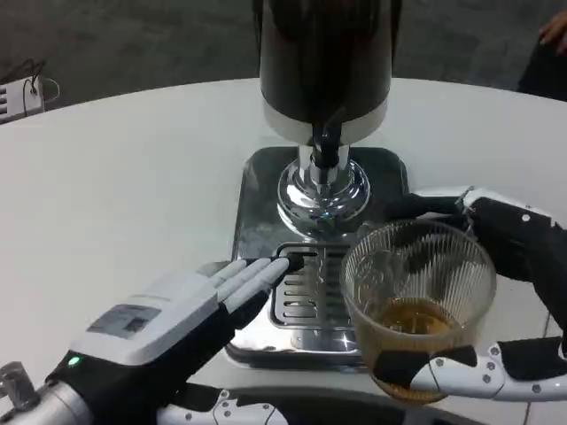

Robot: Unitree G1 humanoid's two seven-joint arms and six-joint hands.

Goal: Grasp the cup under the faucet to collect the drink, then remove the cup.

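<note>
Right hand (496, 301) wraps the ribbed clear cup (416, 305), holding it at the front edge of the drip tray (306, 297), off to the side of the faucet (326, 146). There's amber drink in the bottom, so collecting looks done and removal underway. Left hand (190, 310) hovers open, fingers stretched toward the tray, holding nothing. Count: one cup, one dispenser (324, 62), one white worktop (115, 195).
</note>
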